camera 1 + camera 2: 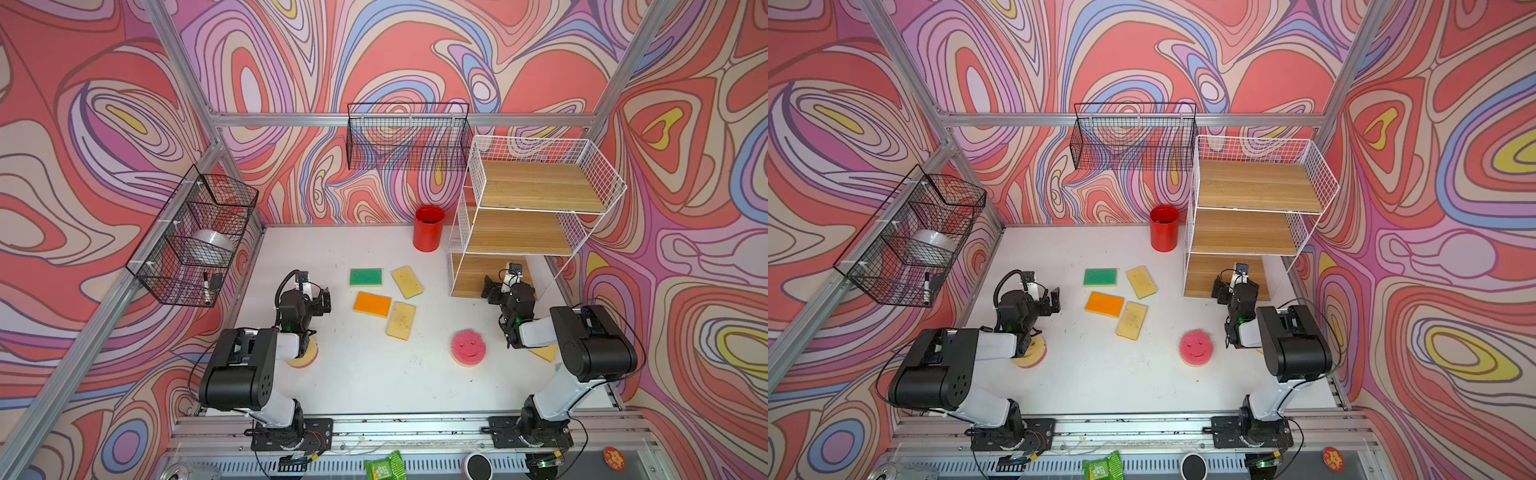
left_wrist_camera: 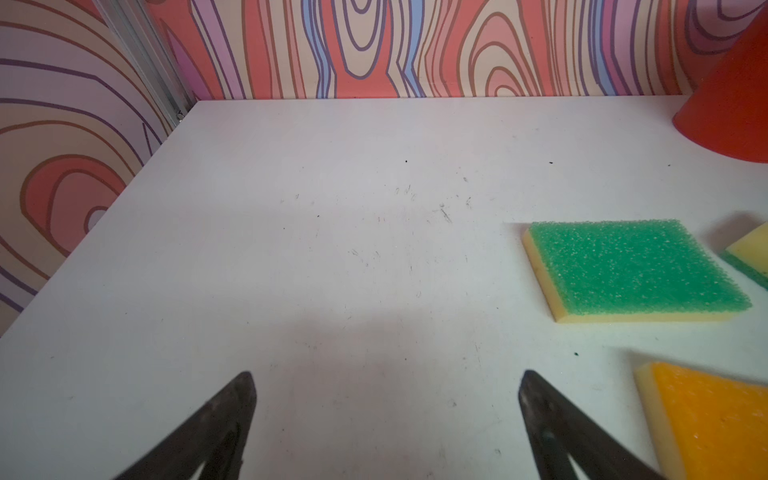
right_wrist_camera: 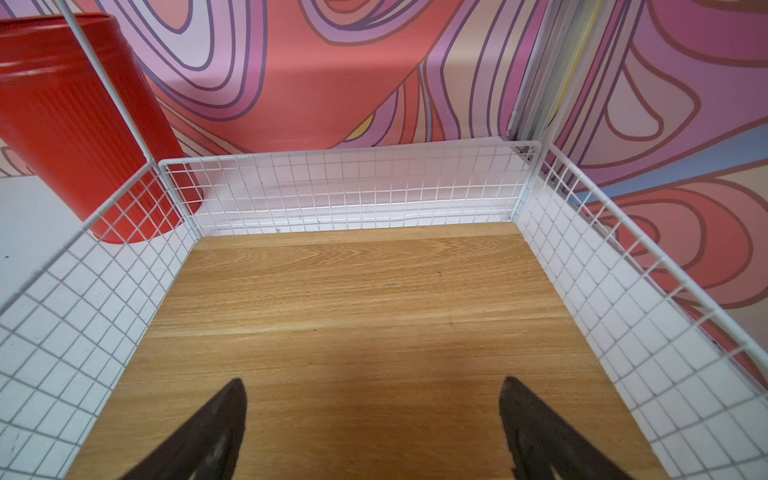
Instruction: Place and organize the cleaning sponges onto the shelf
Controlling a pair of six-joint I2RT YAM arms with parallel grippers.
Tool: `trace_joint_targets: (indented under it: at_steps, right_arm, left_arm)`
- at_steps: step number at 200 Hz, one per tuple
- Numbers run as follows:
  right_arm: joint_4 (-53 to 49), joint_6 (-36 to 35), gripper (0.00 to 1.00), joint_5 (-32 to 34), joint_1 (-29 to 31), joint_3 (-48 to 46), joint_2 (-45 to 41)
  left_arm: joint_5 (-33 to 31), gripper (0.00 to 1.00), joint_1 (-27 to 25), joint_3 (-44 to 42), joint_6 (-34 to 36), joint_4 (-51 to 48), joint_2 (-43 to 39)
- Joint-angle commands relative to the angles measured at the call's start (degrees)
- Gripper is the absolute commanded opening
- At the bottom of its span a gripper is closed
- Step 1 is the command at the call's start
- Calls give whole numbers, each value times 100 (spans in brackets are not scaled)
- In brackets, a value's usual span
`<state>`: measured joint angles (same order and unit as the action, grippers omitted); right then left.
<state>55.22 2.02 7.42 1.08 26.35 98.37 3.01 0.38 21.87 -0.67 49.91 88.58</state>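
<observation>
The left fingers (image 2: 224, 419) are spread wide over the worktop (image 2: 332, 249), left of the green sponge (image 1: 365, 277). The right fingers (image 3: 208, 432), equally spread, reach over the lowest board of the shelf (image 1: 536, 185) at far right. The other cleaning sponges (image 1: 372, 304) lie on the worktop, left of or nearer than the shelf.
</observation>
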Motion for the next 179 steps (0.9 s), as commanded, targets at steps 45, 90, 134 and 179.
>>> trace_joint_targets:
  at_steps: [45,90,134,179]
  right_arm:
    - [-38,-20,98,-39,-9,46,-19]
    - [-38,-18,98,-39,-3,46,-19]
    - [-51,-10,98,-53,-3,55,-19]
    - [-64,-9,98,-51,-6,55,-19]
  left_arm:
    - [75,100,31,-47,23,90,-56]
    - [78,100,32,-49,15,82,-49]
    - [54,100,32,-36,31,67,-44]
    - [-323,100,32,-59,-138,113,-49]
